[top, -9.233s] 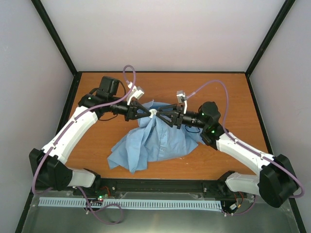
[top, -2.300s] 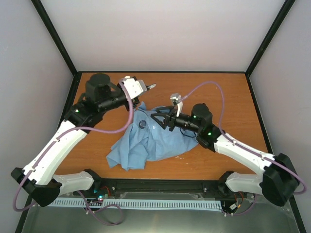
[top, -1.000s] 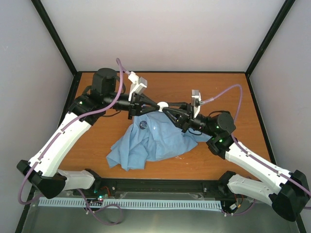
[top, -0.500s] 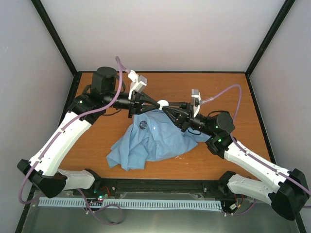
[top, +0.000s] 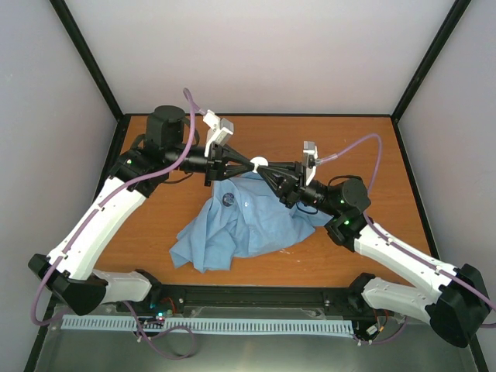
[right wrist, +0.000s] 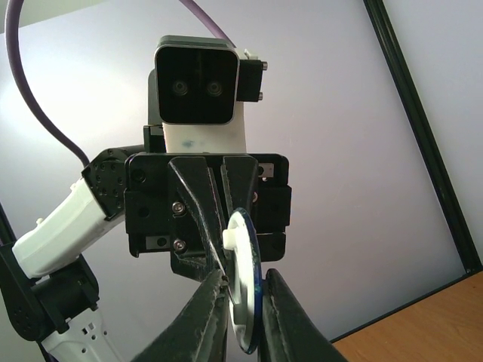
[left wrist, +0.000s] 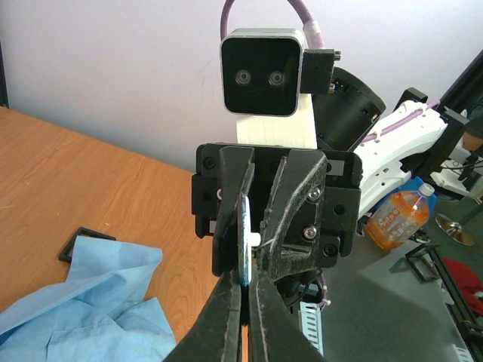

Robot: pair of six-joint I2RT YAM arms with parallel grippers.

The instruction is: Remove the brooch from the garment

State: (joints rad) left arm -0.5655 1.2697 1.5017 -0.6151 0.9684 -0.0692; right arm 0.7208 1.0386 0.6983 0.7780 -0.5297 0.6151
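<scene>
Over orange table (top: 387,155), left claw (left wrist: 245,280) pinches disc (right wrist: 247,317); right claw (right wrist: 244,276) has tightened.

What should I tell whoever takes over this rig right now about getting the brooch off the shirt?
Left gripper: fingers shut on a white disc with a bluish rim, held above the shirt.
Right gripper: fingers either side of that disc; grip not clear.
A dark round thing sits on the shirt, apart from both grippers.
Done: the brooch is off the shirt; it is the held disc.
To do: nothing more to get the brooch off the shirt.
</scene>
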